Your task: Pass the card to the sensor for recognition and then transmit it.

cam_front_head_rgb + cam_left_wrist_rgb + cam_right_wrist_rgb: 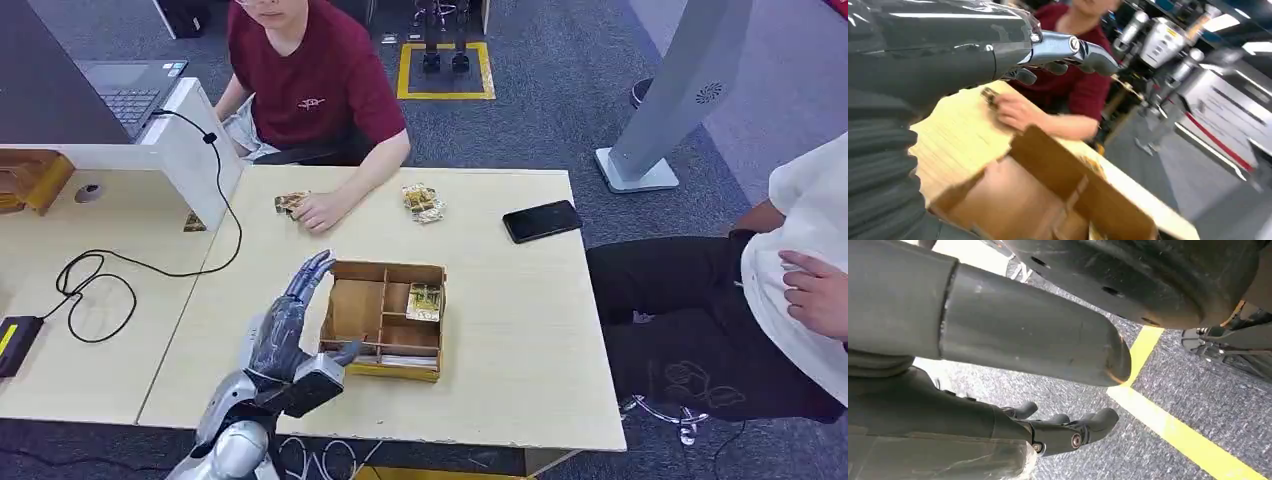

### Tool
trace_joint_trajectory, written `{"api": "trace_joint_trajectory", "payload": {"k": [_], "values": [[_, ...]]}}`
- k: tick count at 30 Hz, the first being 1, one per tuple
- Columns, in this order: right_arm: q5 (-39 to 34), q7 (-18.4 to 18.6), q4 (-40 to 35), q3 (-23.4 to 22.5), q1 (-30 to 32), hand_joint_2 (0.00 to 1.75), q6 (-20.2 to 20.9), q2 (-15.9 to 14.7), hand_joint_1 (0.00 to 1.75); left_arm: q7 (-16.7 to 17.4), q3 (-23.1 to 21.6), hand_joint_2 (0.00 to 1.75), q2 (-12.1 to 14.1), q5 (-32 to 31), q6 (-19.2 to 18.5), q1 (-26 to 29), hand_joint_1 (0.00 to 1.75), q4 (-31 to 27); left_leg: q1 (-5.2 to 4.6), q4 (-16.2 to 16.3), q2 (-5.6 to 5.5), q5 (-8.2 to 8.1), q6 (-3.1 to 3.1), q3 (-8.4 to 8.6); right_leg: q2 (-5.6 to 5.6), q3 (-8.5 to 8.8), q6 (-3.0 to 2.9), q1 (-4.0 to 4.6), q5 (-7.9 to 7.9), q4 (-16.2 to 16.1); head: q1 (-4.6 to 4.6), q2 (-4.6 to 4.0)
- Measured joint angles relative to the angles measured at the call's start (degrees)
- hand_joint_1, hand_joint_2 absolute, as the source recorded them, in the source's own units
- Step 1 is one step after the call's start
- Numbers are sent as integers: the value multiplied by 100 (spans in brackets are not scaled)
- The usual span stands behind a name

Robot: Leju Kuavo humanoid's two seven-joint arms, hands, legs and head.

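1. One left robot hand [290, 320] hovers released, fingers extended, beside the wooden box [384, 318] on the tabletop [500, 330]; it grasps nothing.
2. Right robot hand [1068, 432] hangs toward the floor, fingers loosely apart, grasping nothing.
3. Card [424, 301] lies flat in a far-right box compartment, long axis running roughly away from the robot.
4. Risk: fingers may strike the box wall or dividers, shifting the box.

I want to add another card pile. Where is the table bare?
Bare: right of the wooden box, below the phone; also the near-left corner beside the left hand. Crowded: the far edge, with the person's hand and card pile.
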Motion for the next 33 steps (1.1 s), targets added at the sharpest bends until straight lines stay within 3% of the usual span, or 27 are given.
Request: {"api": "trace_joint_trajectory", "payload": {"k": [6,14,20,26,33], "values": [[2,2,0,-61,13,0,0,0,0,-9,-490,175,214,-137,-88,166,0,-331,0,0,-1,1,0,0,0,0,0,0,0,1,2,0],[-2,35,0,-144,12,0,17,0,0,-9,-1200,175,568,-1291,198,176,0,-564,0,0,-1,1,0,0,0,1,0,0,0,1,0,0],[20,50,0,-164,11,0,42,0,0,402,-1664,175,796,-2042,356,129,0,-606,0,0,-1,1,0,0,0,0,0,0,0,1,2,0],[118,85,0,-212,7,0,48,0,0,1082,-1990,175,879,-2953,869,3,0,-255,0,0,-1,2,0,1,0,1,0,0,0,1,2,0],[149,85,-2,-247,8,0,48,0,0,1340,-2016,175,853,-3106,940,-78,0,139,0,0,0,2,0,1,0,1,0,0,0,1,0,0]]}}
